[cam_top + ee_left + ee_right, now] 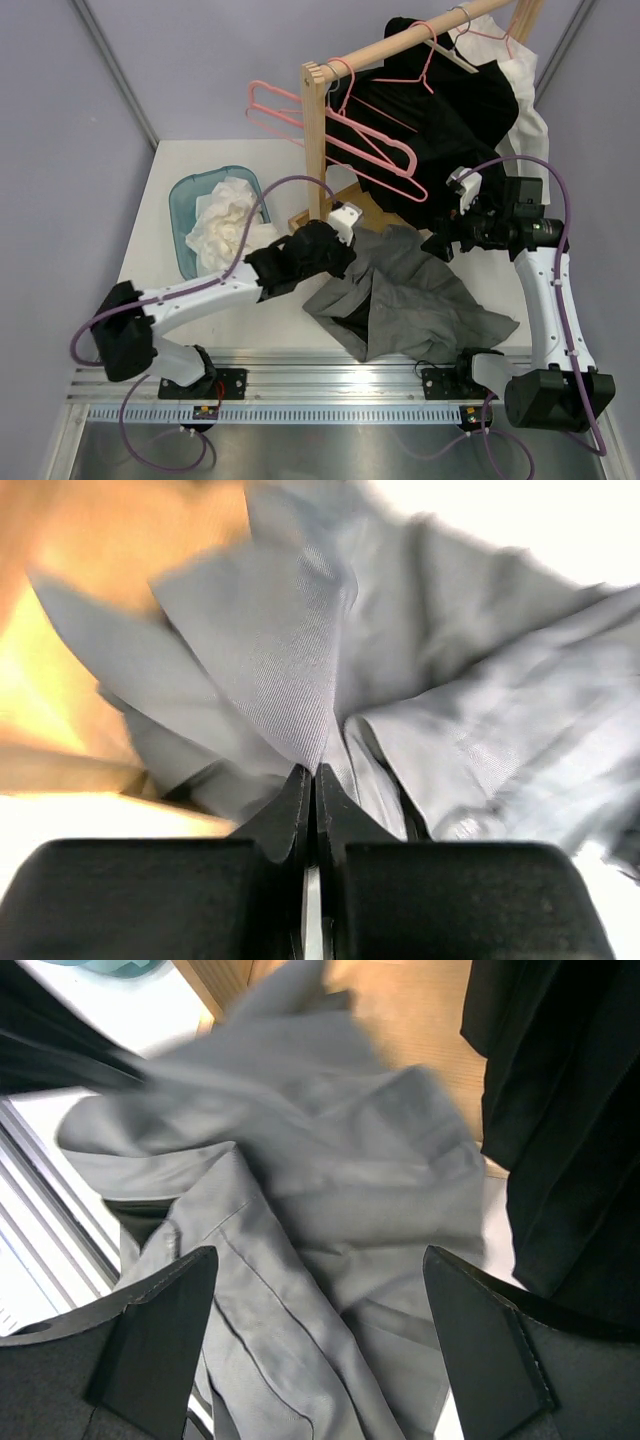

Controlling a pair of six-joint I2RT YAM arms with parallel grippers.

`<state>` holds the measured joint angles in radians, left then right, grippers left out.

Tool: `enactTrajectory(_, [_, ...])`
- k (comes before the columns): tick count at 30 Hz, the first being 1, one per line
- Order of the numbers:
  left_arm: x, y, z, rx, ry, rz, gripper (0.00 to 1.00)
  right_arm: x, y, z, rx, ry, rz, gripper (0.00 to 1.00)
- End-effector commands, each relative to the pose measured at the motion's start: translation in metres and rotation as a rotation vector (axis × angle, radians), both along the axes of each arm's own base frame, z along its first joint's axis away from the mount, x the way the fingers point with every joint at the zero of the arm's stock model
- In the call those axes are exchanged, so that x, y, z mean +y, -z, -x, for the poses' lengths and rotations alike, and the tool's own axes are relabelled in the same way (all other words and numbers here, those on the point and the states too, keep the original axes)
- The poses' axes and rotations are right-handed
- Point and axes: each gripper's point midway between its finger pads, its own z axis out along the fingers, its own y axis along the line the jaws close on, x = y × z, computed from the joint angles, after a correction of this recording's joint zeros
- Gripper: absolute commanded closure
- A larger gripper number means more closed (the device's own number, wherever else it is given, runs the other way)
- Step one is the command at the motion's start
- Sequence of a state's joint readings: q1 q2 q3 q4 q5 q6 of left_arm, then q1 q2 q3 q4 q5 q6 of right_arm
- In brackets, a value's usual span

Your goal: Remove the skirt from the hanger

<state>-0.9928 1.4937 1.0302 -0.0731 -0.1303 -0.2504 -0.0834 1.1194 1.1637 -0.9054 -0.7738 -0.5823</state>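
The grey skirt [410, 295] lies crumpled on the white table, off any hanger, in front of the wooden rack [400, 42]. Empty pink hangers [370, 150] hang from the rack's left end. My left gripper [347, 232] is at the skirt's upper left edge; in the left wrist view its jaws [313, 780] are shut, with a fold of the skirt [300, 640] gathered at the tips. My right gripper [440, 243] hovers above the skirt's upper right part; in the right wrist view it [319, 1252] is open and empty over the skirt [330, 1190].
Black garments [450, 110] and a white one hang on the rack behind the right gripper, close on its right [560, 1110]. The rack's wooden base [400, 1020] lies under the skirt's far edge. A blue basin [195, 200] with white cloth [225, 225] stands at the left.
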Motion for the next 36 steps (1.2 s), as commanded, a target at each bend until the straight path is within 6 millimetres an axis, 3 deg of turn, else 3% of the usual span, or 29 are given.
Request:
enactTrajectory(1, [0.030,-0.065,0.013,-0.013,-0.038,0.141,1.00,0.001,-0.008,0.000,-0.036,-0.004,-0.021,0.09])
enactTrajectory(3, [0.068,-0.072,0.019,0.036,-0.106,0.119,1.00,0.002,-0.007,0.000,-0.032,-0.005,-0.027,0.09])
enactTrajectory(6, [0.122,-0.088,0.009,0.080,-0.220,0.129,1.00,0.003,-0.006,-0.003,-0.028,-0.006,-0.040,0.09])
enactTrajectory(7, [0.149,-0.107,0.000,0.051,-0.288,0.168,1.00,0.003,-0.006,-0.003,-0.025,-0.006,-0.044,0.09])
enactTrajectory(8, [0.161,-0.134,-0.005,0.012,-0.321,0.209,1.00,0.003,-0.006,-0.004,-0.027,-0.007,-0.045,0.09])
enactTrajectory(9, [0.176,-0.147,-0.008,-0.003,-0.361,0.220,1.00,0.004,-0.005,-0.005,-0.023,-0.010,-0.051,0.09])
enactTrajectory(10, [0.198,-0.184,-0.014,-0.066,-0.418,0.269,1.00,0.004,-0.006,-0.006,-0.027,-0.010,-0.052,0.09])
enactTrajectory(13, [0.225,-0.234,-0.031,-0.142,-0.508,0.318,1.00,0.005,-0.008,-0.007,-0.030,-0.015,-0.057,0.09])
enactTrajectory(14, [0.230,-0.247,-0.035,-0.157,-0.523,0.324,1.00,0.005,-0.008,-0.008,-0.033,-0.015,-0.057,0.08])
enactTrajectory(15, [0.235,-0.288,-0.034,-0.230,-0.528,0.377,1.00,0.005,-0.009,-0.007,-0.035,-0.016,-0.058,0.09])
enactTrajectory(17, [0.232,-0.315,-0.047,-0.271,-0.510,0.415,1.00,0.005,-0.009,-0.007,-0.039,-0.020,-0.058,0.09])
enactTrajectory(18, [0.237,-0.344,-0.047,-0.332,-0.514,0.453,1.00,0.005,-0.009,-0.006,-0.037,-0.021,-0.060,0.09])
enactTrajectory(21, [0.241,-0.390,-0.059,-0.417,-0.512,0.517,1.00,0.006,-0.009,-0.004,-0.044,-0.023,-0.059,0.09])
enactTrajectory(24, [0.249,-0.412,-0.073,-0.462,-0.550,0.530,1.00,0.005,-0.008,-0.001,-0.054,-0.019,-0.057,0.09])
enactTrajectory(25, [0.258,-0.430,-0.070,-0.514,-0.578,0.541,1.00,0.005,-0.008,0.000,-0.061,-0.016,-0.056,0.09])
enactTrajectory(30, [0.302,-0.459,-0.085,-0.666,-0.771,0.562,1.00,0.006,-0.003,0.002,-0.051,-0.013,-0.068,0.09])
enactTrajectory(34, [0.326,-0.480,-0.094,-0.763,-0.870,0.571,1.00,0.006,-0.004,0.002,-0.057,-0.013,-0.067,0.09])
enactTrajectory(36, [0.340,-0.496,-0.091,-0.821,-0.931,0.562,1.00,0.006,-0.004,0.002,-0.057,-0.014,-0.071,0.09])
